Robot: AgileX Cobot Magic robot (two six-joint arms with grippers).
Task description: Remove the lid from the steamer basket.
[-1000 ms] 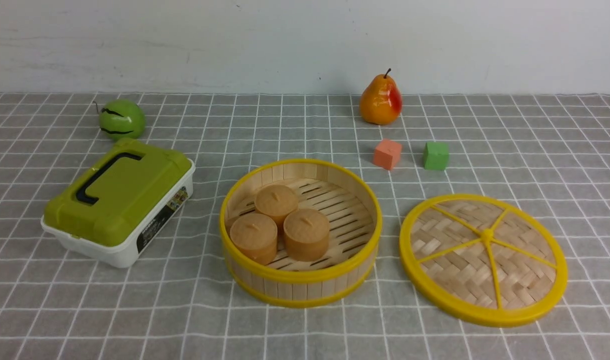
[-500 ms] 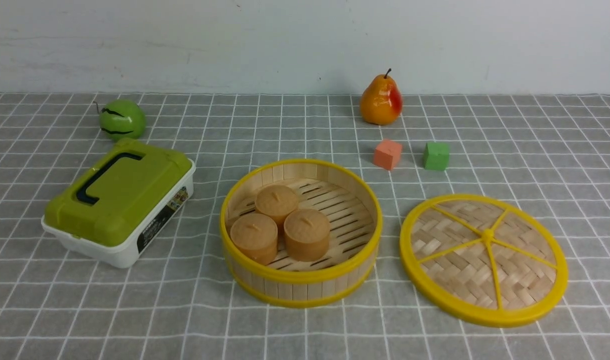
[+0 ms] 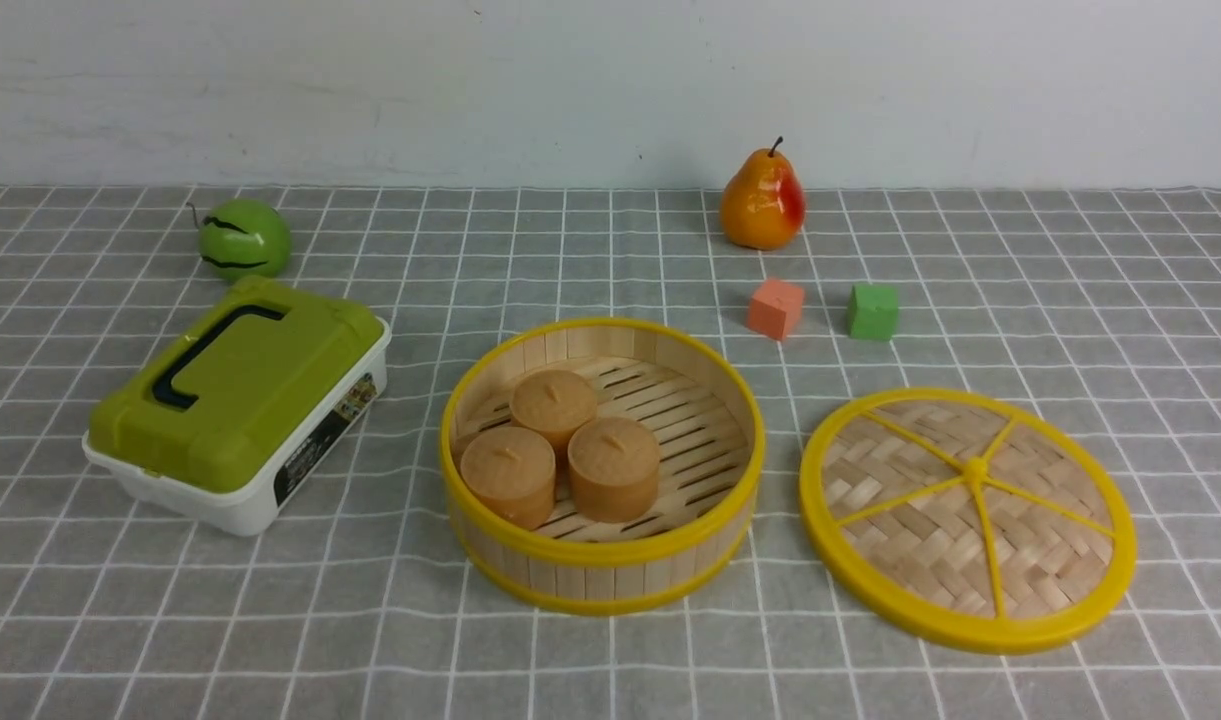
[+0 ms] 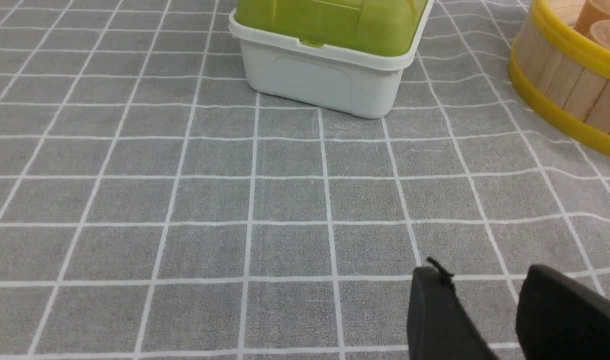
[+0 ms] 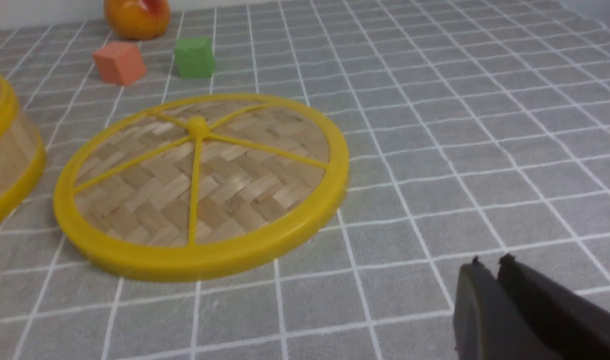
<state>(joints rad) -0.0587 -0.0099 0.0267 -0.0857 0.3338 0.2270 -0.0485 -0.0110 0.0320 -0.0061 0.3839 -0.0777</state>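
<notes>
Seen from the front, neither arm appears. The steamer basket (image 3: 602,465) sits uncovered at the middle of the grey checked surface (image 3: 610,660), with three tan round buns (image 3: 558,455) inside on the slatted floor. The lid (image 3: 967,518) lies flat on the cloth at the basket's 3 o'clock, just beside it and not touching. An olive-topped white box (image 3: 238,405) is at the basket's 9 o'clock, a green striped ball (image 3: 243,237) at 10 o'clock, and a pear (image 3: 762,201), an orange cube (image 3: 775,308) and a green cube (image 3: 872,311) toward 1 o'clock.

Only the wrist views show the claws. The right claw (image 5: 490,261) hovers over bare cloth with its dark tips pressed almost together, pinching nothing; the lid lies well apart from it, at its 10 o'clock. The left claw (image 4: 479,280) is spread with a clear gap, empty, the box ahead at its 11 o'clock and the basket's wall at 1 o'clock.
</notes>
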